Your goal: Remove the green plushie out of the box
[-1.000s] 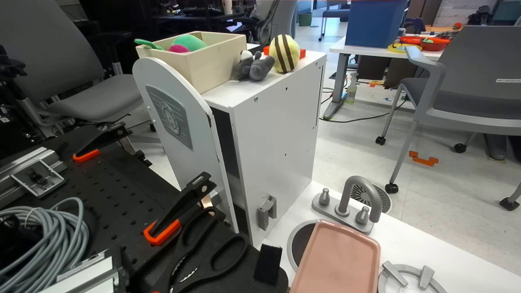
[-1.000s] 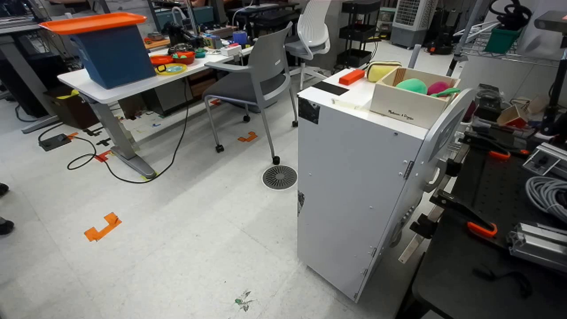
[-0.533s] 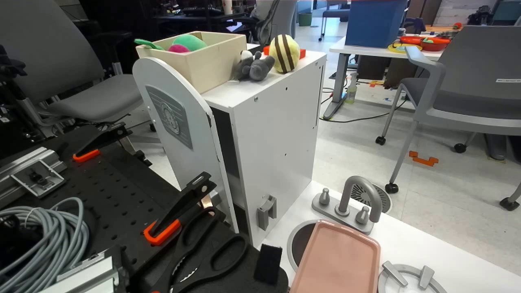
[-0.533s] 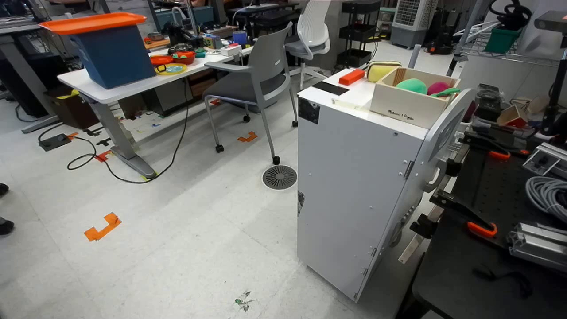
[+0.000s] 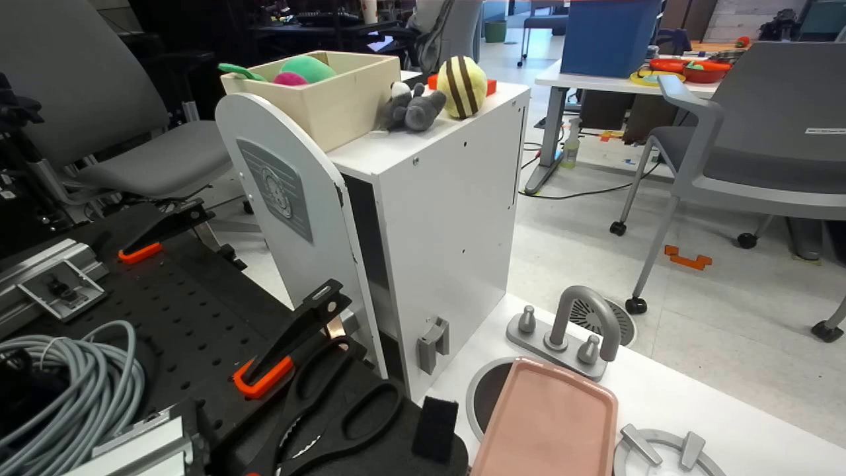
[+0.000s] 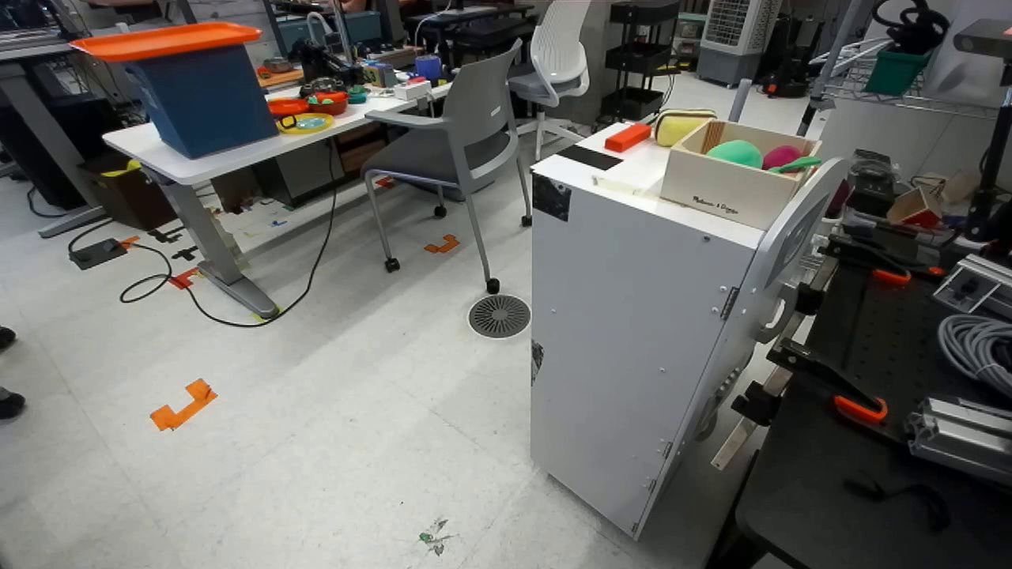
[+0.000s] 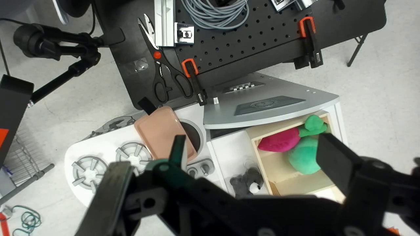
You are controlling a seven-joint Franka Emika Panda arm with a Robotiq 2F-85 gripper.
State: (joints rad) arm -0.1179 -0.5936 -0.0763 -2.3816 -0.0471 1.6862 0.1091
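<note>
White cabinet (image 5: 456, 218) bears the box (image 5: 353, 96), the green plushie (image 7: 304, 157) inside

Seen from the wrist, the gripper (image 7: 226, 160) points down, its jaws spread wide apart; one finger (image 7: 339, 162) hides part of the box's edge. Within the box, the round green plushie lies against a magenta plush (image 7: 279, 141). On the cabinet top, a grey plush (image 5: 421, 112) sits just beside the box and a yellow striped plush (image 5: 462, 87) farther along. Lower down, a pink tray (image 5: 548, 420) partly covers a sink (image 5: 485, 395).
</note>
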